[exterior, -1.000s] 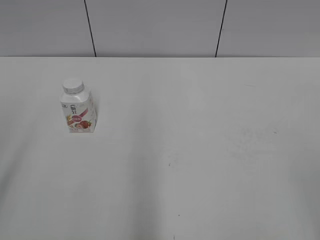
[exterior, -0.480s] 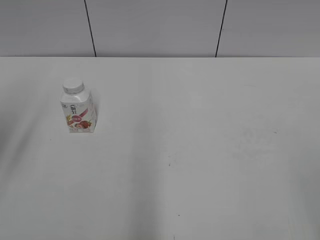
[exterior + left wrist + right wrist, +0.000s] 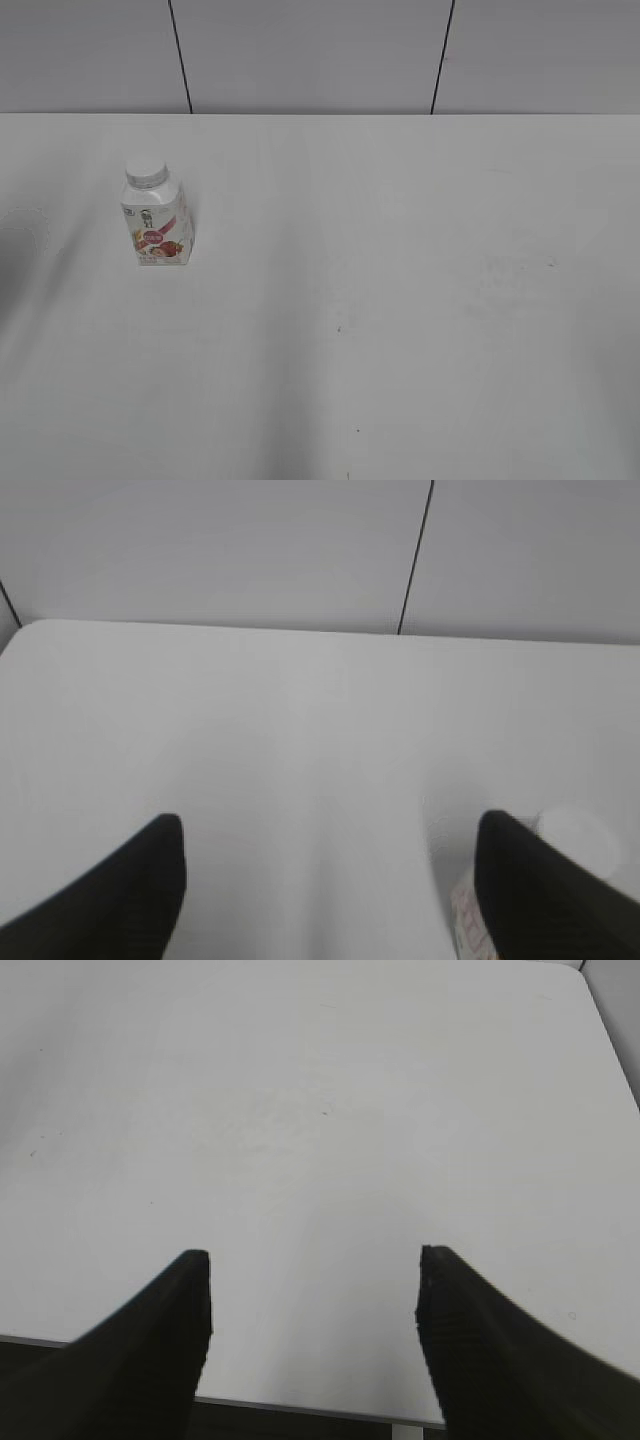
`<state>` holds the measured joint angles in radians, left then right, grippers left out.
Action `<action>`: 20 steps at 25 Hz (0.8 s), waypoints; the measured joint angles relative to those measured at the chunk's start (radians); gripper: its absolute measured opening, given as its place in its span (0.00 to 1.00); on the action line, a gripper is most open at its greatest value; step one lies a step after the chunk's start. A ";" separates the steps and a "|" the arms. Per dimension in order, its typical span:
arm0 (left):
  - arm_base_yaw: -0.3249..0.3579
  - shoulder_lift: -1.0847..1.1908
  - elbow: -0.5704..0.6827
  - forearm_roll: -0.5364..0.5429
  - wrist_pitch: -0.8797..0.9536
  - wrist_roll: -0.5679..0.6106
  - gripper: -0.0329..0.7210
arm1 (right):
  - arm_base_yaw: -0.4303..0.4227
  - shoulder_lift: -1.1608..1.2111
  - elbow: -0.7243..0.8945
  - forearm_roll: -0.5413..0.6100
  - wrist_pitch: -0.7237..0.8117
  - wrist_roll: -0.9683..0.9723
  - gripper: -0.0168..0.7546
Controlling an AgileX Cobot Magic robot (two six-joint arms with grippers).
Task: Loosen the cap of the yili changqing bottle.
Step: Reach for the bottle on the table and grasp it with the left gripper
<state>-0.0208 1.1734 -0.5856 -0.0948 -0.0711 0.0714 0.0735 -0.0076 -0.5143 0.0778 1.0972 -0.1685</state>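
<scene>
Your yili changqing bottle [image 3: 157, 222] stands upright at about nine o'clock on the white surface [image 3: 400, 300], its cap [image 3: 146, 173] sitting on the neck. Neither arm shows in the exterior view. Your left gripper [image 3: 330, 830] has its jaws spread wide with nothing between them; the bottle peeks out blurred at four o'clock, just beyond the right finger. Your right gripper [image 3: 312, 1260] hangs over bare surface, jaws wide too.

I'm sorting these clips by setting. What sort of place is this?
Probably a lab or test bench rather than a home: a bare white table, plain grey wall panels behind it, and a single small bottle with its cap on.
</scene>
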 joint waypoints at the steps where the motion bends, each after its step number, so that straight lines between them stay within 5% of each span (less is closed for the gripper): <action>1: 0.000 0.015 0.000 0.000 -0.008 0.000 0.77 | 0.000 0.000 0.000 0.000 0.000 0.000 0.69; 4: 0.000 0.046 0.023 0.034 -0.074 -0.012 0.77 | 0.000 0.000 0.000 0.000 0.000 0.000 0.69; 10: 0.016 0.143 0.106 0.442 -0.254 -0.386 0.77 | 0.000 0.000 0.000 0.000 0.000 0.000 0.69; 15: 0.015 0.206 0.112 0.619 -0.330 -0.485 0.77 | 0.000 0.000 0.000 0.000 0.000 0.000 0.69; 20: 0.102 0.227 0.112 1.015 -0.506 -0.760 0.77 | 0.000 0.000 0.000 0.000 0.000 0.000 0.69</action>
<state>0.0810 1.4008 -0.4731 0.9199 -0.5769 -0.6884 0.0735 -0.0076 -0.5143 0.0778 1.0972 -0.1685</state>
